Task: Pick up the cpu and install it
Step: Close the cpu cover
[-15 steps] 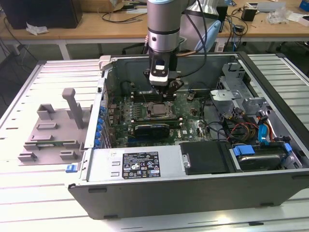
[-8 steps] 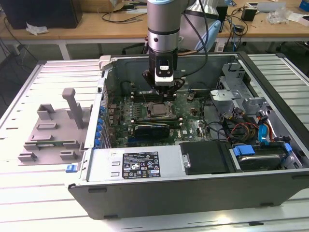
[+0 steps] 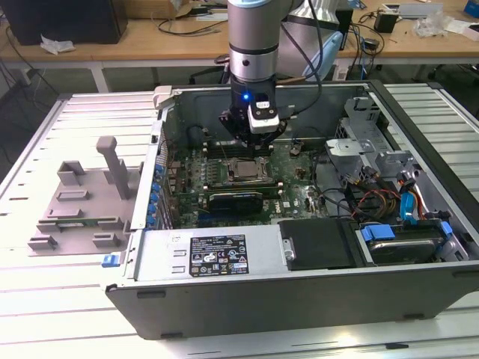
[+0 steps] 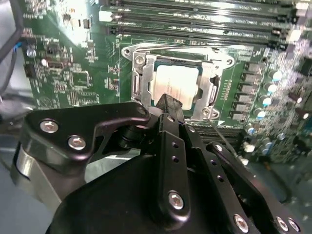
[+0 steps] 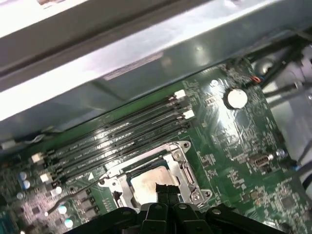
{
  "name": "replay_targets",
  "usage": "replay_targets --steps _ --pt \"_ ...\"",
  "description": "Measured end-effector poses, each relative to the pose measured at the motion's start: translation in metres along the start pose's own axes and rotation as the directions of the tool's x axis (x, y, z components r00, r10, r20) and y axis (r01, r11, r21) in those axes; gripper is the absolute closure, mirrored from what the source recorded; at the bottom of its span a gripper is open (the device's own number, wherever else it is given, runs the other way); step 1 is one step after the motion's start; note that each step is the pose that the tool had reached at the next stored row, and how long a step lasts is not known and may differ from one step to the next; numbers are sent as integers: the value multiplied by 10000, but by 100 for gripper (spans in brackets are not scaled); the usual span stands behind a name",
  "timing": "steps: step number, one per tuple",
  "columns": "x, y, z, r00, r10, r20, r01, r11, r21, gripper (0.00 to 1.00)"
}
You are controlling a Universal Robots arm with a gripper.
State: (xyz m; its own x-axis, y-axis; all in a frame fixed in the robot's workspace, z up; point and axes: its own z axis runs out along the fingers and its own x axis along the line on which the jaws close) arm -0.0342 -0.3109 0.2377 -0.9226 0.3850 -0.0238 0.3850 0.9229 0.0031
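My gripper [image 4: 168, 103] is clenched on nothing, poised just above the socket [image 4: 140, 83]; I see the cpu [image 4: 176, 82] lying flat inside it.

Work surface is a white ribbed metal table [image 3: 45, 314]. Two things sit directly on it. An open computer case [image 3: 299, 295] lies on its side, open face up, and takes the middle and the exterior view's right. A grey plastic fixture [image 3: 78, 202] with slots and one upright post lies flat at the exterior view's left, just beside the case wall. A small blue piece [image 3: 111, 259] is at the case's near corner; can't tell if it's attached. A wooden bench [image 3: 135, 39] stands behind the table.
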Motion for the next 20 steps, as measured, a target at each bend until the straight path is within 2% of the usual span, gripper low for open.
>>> replay_targets --steps 3,6,8,9,10,11,12,13,14,15,20 --pt "0 0 3 9976 -686 -1 686 9976 -16 89" --pt "0 0 7 9894 -1455 -1 1455 9894 -35 89" --pt "0 0 8 9822 -1880 -1 1880 9822 -45 89" --pt "0 0 10 9766 -2151 -1 2151 9766 -53 89" --pt "0 0 12 9671 -2544 0 2544 9671 -62 89" --pt "0 0 14 9513 -3082 2 3082 9513 -75 89" --pt "0 0 16 9389 -3443 4 3443 9388 -84 89" --pt "0 0 21 9187 -3951 -22 3951 9187 16 89" --pt "0 0 23 9138 -4060 -74 4061 9136 214 89" --pt "0 0 26 9099 -4147 -104 4148 9094 300 89" --pt "0 -3 53 8829 -4695 -102 4695 8824 296 89"
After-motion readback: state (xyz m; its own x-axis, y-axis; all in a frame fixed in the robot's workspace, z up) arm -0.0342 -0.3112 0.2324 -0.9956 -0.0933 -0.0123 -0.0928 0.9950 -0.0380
